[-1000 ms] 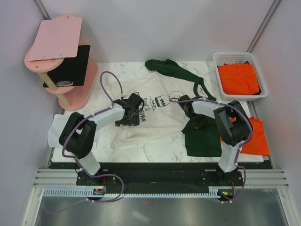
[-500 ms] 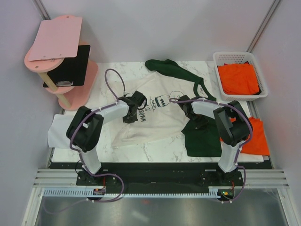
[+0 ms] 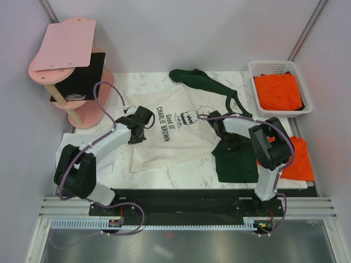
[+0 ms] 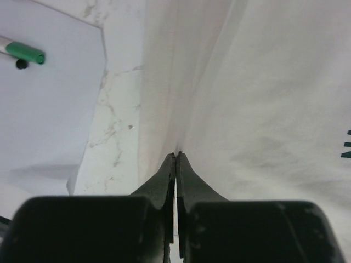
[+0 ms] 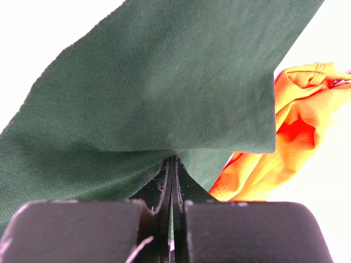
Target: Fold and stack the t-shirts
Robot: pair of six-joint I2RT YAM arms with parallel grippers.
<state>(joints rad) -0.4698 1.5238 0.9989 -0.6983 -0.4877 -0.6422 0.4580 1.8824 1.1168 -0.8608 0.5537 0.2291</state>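
Note:
The cream-white t-shirt [image 3: 186,134] with the Charlie Brown print lies spread in the middle of the marble table [image 3: 181,174]. One dark green sleeve [image 3: 198,80] trails toward the back, and the other [image 3: 237,160] lies bunched at the front right. My left gripper [image 3: 136,134] is shut on a pinched ridge of cream cloth [image 4: 181,98] at the shirt's left edge. My right gripper [image 3: 226,141] is shut on the green sleeve [image 5: 153,82]. One orange t-shirt [image 3: 278,92] fills the basket. Another [image 3: 300,159] lies at the table's right edge, partly under the right arm, and shows beside the sleeve [image 5: 296,126].
A white plastic basket [image 3: 254,68] stands at the back right. A pink two-tier stand [image 3: 68,46] with a black board occupies the back left. White paper sheets [image 3: 70,150] lie at the left edge, with a green pen [image 4: 24,53] on them.
My left gripper closed on the shirt's left side and moved left, so the arm no longer covers the print. The right arm stayed still.

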